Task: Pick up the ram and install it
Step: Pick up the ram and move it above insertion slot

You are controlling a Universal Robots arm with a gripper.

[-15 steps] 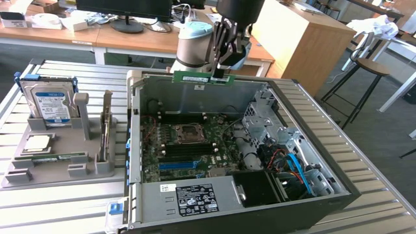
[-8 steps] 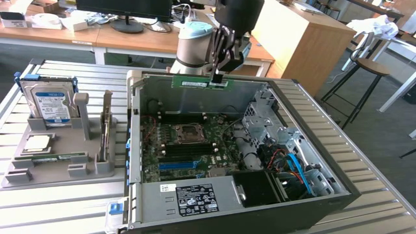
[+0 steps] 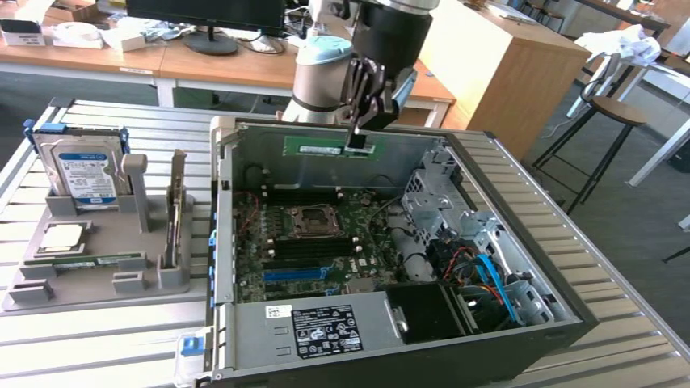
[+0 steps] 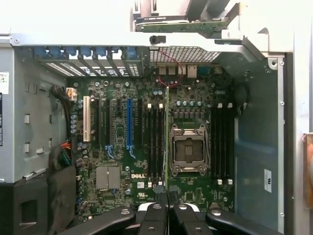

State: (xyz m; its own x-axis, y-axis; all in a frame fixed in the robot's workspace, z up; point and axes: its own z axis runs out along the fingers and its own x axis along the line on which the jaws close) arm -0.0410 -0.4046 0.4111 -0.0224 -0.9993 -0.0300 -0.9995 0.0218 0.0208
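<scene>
Gripper (image 3: 359, 142) pinched ram (image 3: 318, 148) near its end on the exterior view's right, over case (image 3: 410, 158); ram sat level, edge down, long axis left-right.

It seems to be a robot lab inside an office. Beyond the tool (image 3: 359, 142) stand wooden desks (image 3: 97, 58) with a monitor (image 3: 205, 13); under it, an open computer case (image 3: 258, 149) lies on a metal-slat worktop (image 3: 108, 347); a stool (image 3: 618, 109) stands aside.

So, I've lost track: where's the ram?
The ram is clamped in the hand, held over the open computer case near its far wall in the exterior view.
</scene>
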